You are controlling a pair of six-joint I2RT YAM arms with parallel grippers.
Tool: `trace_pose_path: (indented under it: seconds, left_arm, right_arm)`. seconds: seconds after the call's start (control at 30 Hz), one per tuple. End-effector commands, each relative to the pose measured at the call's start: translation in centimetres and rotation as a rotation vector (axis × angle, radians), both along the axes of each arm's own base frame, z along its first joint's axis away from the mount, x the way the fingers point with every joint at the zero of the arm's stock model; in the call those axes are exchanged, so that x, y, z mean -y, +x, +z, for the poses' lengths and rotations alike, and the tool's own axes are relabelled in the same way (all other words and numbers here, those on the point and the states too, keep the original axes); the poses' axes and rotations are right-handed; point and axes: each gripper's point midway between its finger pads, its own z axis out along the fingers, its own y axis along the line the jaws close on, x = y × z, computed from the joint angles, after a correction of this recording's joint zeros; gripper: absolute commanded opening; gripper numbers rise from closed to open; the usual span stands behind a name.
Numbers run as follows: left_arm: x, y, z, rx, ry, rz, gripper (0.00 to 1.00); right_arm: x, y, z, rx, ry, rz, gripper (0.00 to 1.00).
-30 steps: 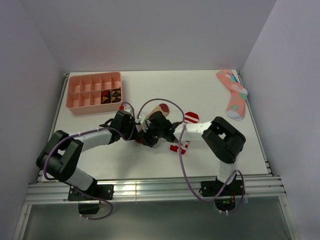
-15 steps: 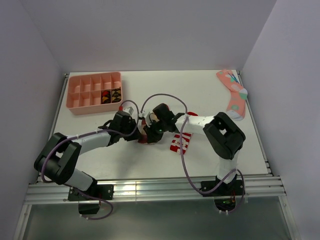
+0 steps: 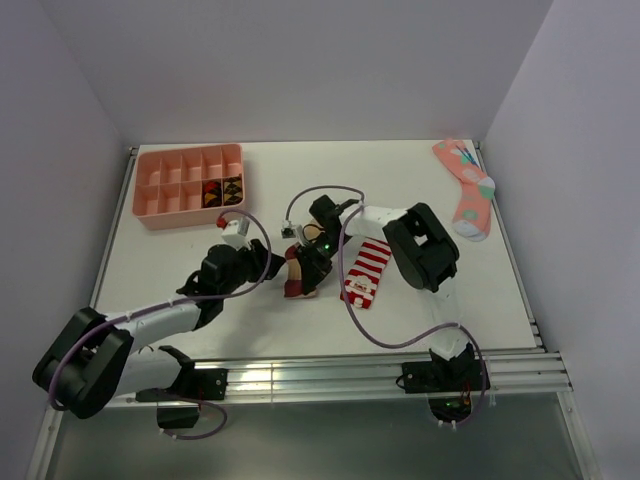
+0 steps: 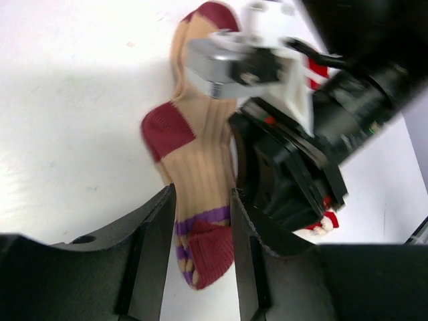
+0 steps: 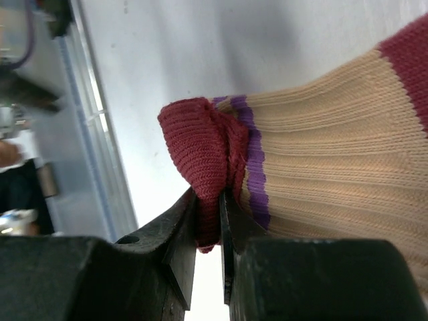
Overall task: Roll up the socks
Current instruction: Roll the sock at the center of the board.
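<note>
The tan sock [image 4: 200, 174] lies on the table with its dark red toe far from me and its purple-striped cuff folded over near the left gripper [image 4: 200, 249]. That gripper is open, raised clear of the cuff. My right gripper [image 5: 208, 231] is shut on the dark red cuff fold of the tan sock [image 5: 321, 167]. From above, both grippers meet over the tan sock [image 3: 298, 288] at mid table: left gripper [image 3: 268, 268], right gripper [image 3: 305, 272]. The red-and-white striped sock [image 3: 366, 272] lies flat just to the right.
A pink divided tray [image 3: 160, 195] sits at the back left with small items in two cells. A pink patterned sock [image 3: 467, 190] lies at the back right by the wall. The right arm's cable loops over the table beside the striped sock.
The left gripper has opened off the cuff and risen. The right gripper has closed on the cuff fold. The striped sock is now uncovered.
</note>
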Motion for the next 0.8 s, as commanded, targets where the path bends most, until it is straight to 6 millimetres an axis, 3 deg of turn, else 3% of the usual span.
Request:
trace_pose_path:
  seconds: [0.0, 0.23, 0.43, 0.77]
  left_arm:
    - [1.4, -0.1, 3.1, 0.239, -0.037, -0.077, 0.44]
    - [3.7, -2.6, 2.4, 0.339, -0.057, -0.206, 0.45]
    - [5.9, -4.4, 1.3, 0.347, -0.061, -0.331, 0.47]
    - [7.5, -6.2, -1.0, 0.297, -0.045, -0.412, 0.49]
  right_arm:
    - [1.3, -1.7, 0.3, -0.155, -0.032, 0.022, 0.22]
    - [2.1, -1.3, 1.1, -0.228, -0.028, 0.022, 0.23]
    - [3.0, -1.6, 0.5, -0.290, -0.052, 0.017, 0.23]
    - [3.6, -0.8, -0.1, -0.311, -0.067, -0.014, 0.23]
